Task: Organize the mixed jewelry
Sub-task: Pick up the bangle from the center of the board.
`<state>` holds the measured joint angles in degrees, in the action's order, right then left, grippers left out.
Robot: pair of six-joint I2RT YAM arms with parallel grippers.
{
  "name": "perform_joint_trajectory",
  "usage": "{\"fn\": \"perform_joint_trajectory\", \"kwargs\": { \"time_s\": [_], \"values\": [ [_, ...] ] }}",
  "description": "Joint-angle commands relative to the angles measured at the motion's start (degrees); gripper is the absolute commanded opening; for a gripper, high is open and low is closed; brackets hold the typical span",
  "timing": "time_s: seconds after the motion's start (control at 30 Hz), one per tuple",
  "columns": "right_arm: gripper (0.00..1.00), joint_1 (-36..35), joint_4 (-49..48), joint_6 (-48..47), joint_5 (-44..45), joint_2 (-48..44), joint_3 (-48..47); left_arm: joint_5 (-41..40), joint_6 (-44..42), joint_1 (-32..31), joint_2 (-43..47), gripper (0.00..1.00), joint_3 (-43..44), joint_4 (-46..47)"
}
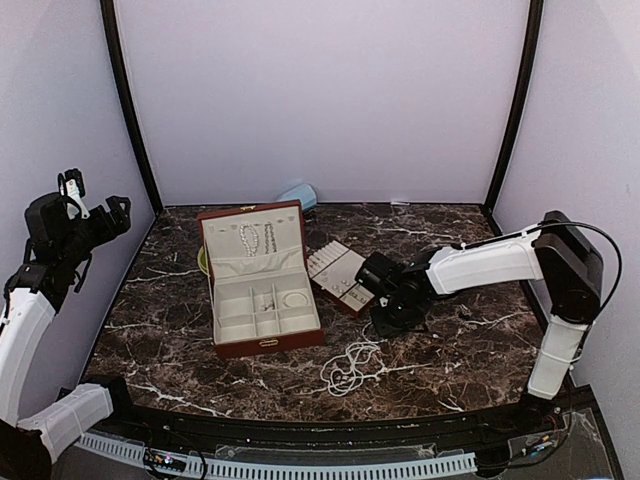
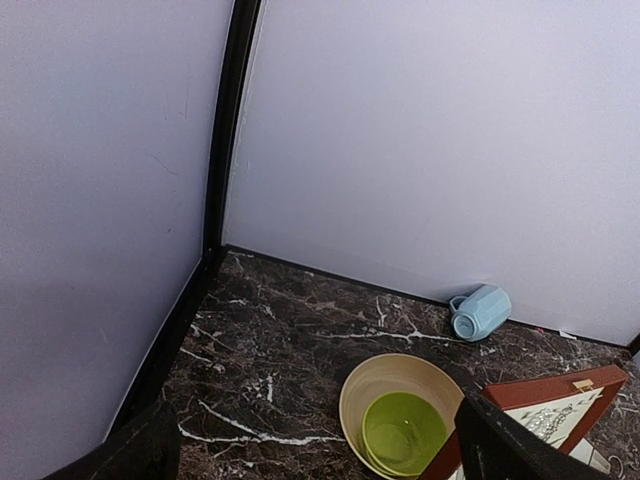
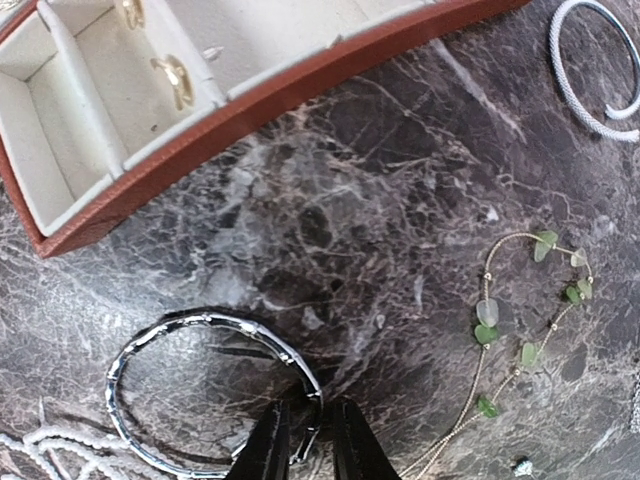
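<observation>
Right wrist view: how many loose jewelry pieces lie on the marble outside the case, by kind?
Bangles: 2 (one closed, one open-ended)
Green-stone chain: 1
White bead strand: 1, partly cut off at the frame edge
Total: 4

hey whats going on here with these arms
The robot is sorting jewelry on a marble table. The right gripper is closing around the rim of a silver bangle lying on the table, near the open jewelry box. The left gripper hangs open and empty, raised off to the left. A bead strand lies loose on the table.
</observation>
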<state>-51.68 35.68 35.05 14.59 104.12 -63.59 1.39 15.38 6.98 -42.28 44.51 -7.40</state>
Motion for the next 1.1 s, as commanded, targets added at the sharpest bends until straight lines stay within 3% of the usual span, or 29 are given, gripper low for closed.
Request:
{"fn": "perform_joint_trajectory", "kwargs": {
  "time_s": [0.0, 0.4, 0.83, 1.07],
  "values": [
    [0.14, 0.42, -1.45, 0.66, 0.01, 1.10, -0.59, -0.64, -1.23, 0.40, 0.92, 0.99, -0.48, 0.81],
    [0.00, 2.31, -3.19, 2.66, -1.18, -0.62, 3.02, -0.69, -1.31, 0.39, 1.24, 0.99, -0.48, 0.81],
    [0.00, 2.59, -1.26, 1.00, 2.01, -6.66, 1.45, -0.71, -1.52, 0.40, 1.64, 0.99, -0.59, 0.78],
    [0.00, 2.64, -0.97, -0.32, 2.65, -8.81, 0.72, 3.24, -3.47, 0.04, -0.10, 0.89, 0.03, 0.89]
  ]
}}
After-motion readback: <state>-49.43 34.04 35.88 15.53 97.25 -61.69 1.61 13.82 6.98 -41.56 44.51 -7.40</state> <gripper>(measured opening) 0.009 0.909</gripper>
